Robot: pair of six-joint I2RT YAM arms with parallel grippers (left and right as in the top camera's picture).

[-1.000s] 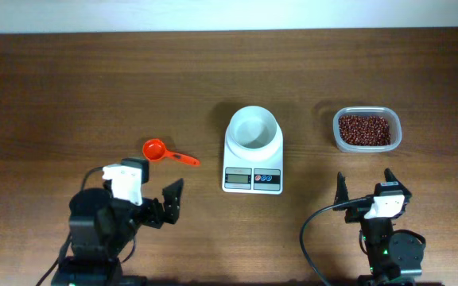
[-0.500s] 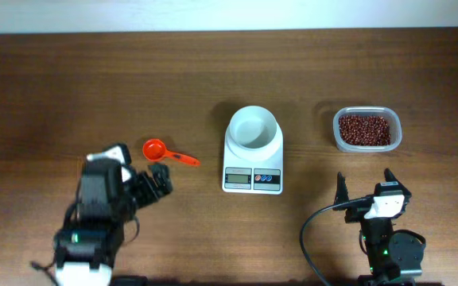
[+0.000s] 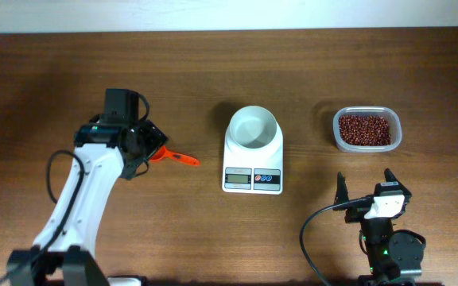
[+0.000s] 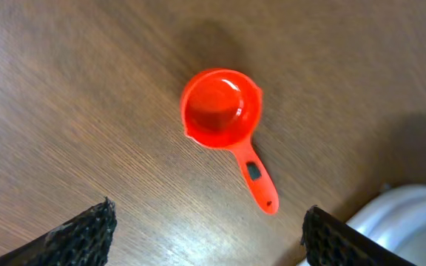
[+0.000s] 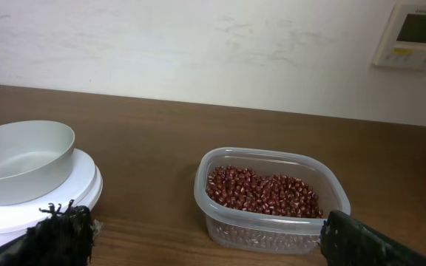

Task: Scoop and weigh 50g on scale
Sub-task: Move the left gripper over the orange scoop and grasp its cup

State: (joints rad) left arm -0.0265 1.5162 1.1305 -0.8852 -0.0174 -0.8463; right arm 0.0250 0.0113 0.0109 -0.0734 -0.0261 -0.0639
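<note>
The white scale stands mid-table with its empty round bowl on top. Red-brown beans fill a clear tub to its right. An orange-red scoop lies upright on the wood, handle pointing towards the scale's edge. My left gripper hovers open above the cup, touching nothing; from overhead it covers the scoop's cup. My right gripper is open and empty near the front edge, facing the beans and the bowl.
A white wall runs along the table's far edge, with a thermostat panel on it. A black cable loops beside the right arm's base. Bare wood lies between scoop, scale and tub.
My left arm has swung from the front edge away from me and now hangs over the scoop. The scoop, scale, tub and right arm have not moved.
</note>
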